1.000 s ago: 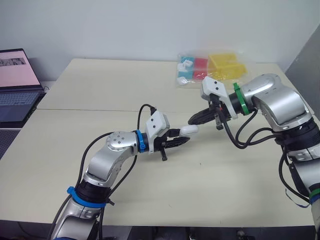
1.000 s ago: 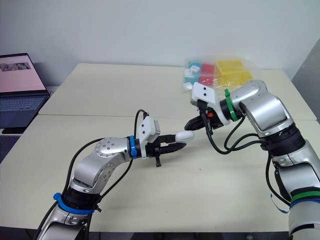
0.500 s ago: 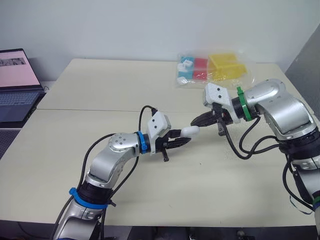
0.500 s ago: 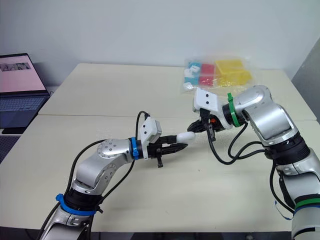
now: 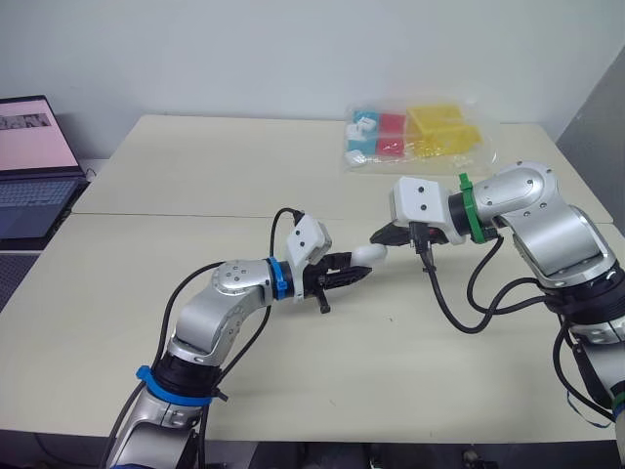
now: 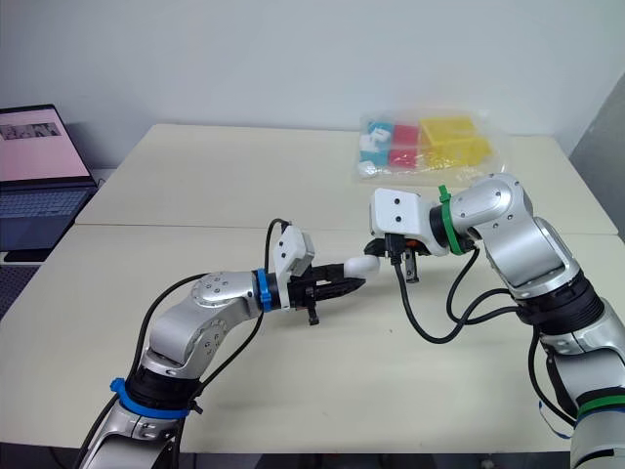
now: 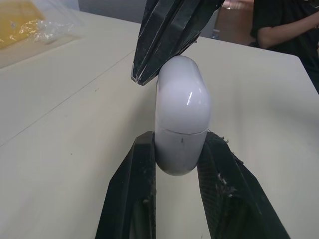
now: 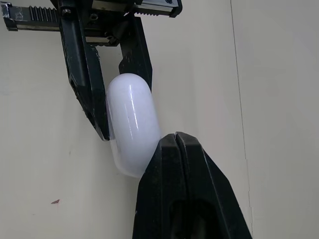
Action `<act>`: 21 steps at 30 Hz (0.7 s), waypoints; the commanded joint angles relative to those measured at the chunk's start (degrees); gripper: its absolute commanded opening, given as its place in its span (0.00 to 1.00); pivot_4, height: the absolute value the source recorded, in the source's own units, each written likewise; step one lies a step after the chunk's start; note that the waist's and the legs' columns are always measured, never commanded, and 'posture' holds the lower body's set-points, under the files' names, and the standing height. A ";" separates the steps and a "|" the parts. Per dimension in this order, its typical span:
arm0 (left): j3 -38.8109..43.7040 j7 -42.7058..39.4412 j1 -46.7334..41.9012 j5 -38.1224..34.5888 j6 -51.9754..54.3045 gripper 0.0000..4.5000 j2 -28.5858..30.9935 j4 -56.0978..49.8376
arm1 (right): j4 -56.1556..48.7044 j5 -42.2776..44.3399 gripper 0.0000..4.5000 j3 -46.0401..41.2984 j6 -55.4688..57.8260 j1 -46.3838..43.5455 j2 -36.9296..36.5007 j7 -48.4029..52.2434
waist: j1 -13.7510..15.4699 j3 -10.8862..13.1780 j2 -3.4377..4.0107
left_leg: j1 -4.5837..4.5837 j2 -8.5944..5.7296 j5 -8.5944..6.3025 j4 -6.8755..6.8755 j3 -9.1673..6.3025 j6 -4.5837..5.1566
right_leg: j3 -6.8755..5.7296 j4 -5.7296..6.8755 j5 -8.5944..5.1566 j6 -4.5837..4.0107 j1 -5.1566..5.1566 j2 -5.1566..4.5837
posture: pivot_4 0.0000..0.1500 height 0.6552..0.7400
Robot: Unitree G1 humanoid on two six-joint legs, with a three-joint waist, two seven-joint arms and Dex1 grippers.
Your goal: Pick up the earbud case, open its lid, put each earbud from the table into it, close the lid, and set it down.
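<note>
The earbud case (image 7: 182,117) is clamped at its base by the left gripper (image 7: 177,144) and held above the table (image 5: 195,186), lid shut. The right gripper (image 8: 174,139), fingers pressed together, is set against the lid end, partly hiding it.

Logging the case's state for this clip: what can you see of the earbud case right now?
The earbud case is a small, glossy white, pill-shaped shell that looks like smooth plastic. A thin seam runs around it, and the lid looks shut. The left pincer grips its base end from both sides and holds it above the table, lying roughly level with the lid end toward the right arm. The right pincer, fingers pressed together, touches the lid end with its tips.
</note>
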 commanded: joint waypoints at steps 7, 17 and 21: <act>0.77 -1.63 -2.16 -9.86 17.45 0.17 0.80 0.84 | -5.71 7.42 0.00 -9.89 1.68 8.09 -14.32 8.68 | 0.20 0.00 0.00 | -0.03 -0.03 -0.01 0.00 -0.04 0.00 | -0.04 -0.17 -0.01 0.01 0.09 -0.01 | 1.00 1.00; -0.17 5.62 -4.16 -12.86 34.22 0.17 -5.82 8.40 | -18.40 14.90 0.00 -16.99 5.55 23.03 -18.58 6.05 | -0.17 0.02 -0.03 | 0.12 0.04 0.00 0.03 -0.08 0.00 | -0.03 0.11 -0.02 0.02 0.11 0.09 | 1.00 1.00; -0.20 5.99 -4.91 -13.12 36.25 0.17 -6.71 10.19 | -20.31 14.65 0.00 -16.79 4.90 25.44 -18.66 4.47 | -0.03 0.02 -0.03 | 0.12 0.02 0.01 0.10 -0.08 -0.01 | -0.02 0.13 -0.03 0.04 0.12 0.09 | 1.00 1.00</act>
